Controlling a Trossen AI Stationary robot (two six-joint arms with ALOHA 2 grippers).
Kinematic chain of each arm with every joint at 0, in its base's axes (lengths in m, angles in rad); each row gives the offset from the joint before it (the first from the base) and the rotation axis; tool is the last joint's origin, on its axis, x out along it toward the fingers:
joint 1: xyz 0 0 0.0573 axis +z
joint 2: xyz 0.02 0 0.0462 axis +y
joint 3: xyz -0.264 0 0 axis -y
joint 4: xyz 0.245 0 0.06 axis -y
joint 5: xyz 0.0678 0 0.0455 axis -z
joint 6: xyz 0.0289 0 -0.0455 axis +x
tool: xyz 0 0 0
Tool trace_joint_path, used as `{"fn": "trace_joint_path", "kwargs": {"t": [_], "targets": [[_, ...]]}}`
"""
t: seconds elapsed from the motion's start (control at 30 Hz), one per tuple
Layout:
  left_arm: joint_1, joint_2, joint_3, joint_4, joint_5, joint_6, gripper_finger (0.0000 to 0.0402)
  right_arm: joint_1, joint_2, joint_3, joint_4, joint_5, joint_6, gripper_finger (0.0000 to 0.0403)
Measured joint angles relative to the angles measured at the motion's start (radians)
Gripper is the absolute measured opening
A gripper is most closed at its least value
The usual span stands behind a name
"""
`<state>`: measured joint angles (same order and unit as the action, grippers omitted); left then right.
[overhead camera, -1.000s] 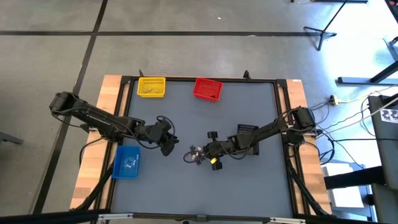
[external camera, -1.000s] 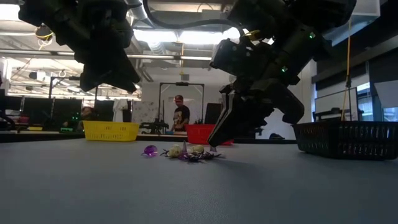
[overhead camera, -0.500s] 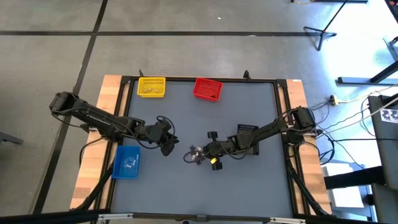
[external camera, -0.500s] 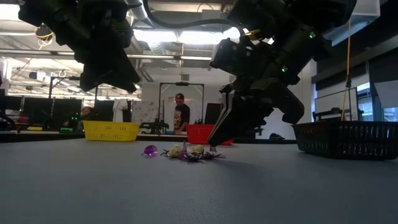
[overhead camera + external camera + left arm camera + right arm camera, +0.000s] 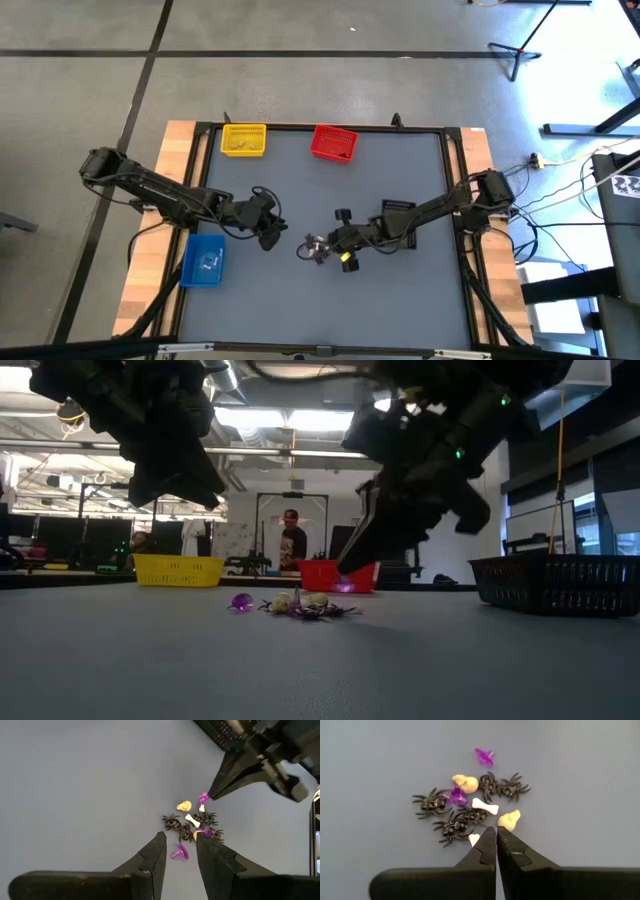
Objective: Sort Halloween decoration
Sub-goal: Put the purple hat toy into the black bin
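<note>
On the grey surface [image 5: 300,310], the Halloween decoration [image 5: 470,807] lies in a small cluster near the middle: dark spiders, tan skulls, a white bone, purple pieces. Just above it, the right tool [image 5: 345,582] hangs with fingers pinched together on a tiny purple trinket [image 5: 203,798]. Nearby, the left tool [image 5: 179,851] hovers, fingers apart. Yellow bin [image 5: 243,140] and red bin [image 5: 333,143] line the far edge; a person [image 5: 291,546] stands in the workshop behind.

A grey concrete floor [image 5: 300,60] with dark seams surrounds the table. Beyond it, ceiling lights [image 5: 290,420] glow; a person [image 5: 291,545] stands by a dark frame [image 5: 290,500].
</note>
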<state>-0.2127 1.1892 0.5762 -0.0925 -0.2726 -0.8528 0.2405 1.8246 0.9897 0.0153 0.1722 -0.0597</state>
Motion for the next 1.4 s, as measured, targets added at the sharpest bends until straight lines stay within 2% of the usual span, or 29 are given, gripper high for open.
{"fn": "trace_joint_path", "kwargs": {"t": [0.23,0.63,1.17,1.4], "targets": [[0.0,0.0,0.0,0.0,0.0,0.0,0.0099,0.0,-0.088,0.0,-0.081,0.0,-0.006,0.0],[0.0,0.0,0.0,0.01,-0.041,0.0,0.0099,0.002,-0.258,0.0,-0.346,-0.006,0.009,0.0],[0.0,0.0,0.001,0.114,-0.06,0.157,0.0099,0.002,-0.433,0.0,-0.767,-0.004,0.215,0.0],[0.0,0.0,0.001,0.114,-0.06,0.158,0.0099,0.001,-0.44,0.0,-1.002,0.089,0.327,0.0]]}}
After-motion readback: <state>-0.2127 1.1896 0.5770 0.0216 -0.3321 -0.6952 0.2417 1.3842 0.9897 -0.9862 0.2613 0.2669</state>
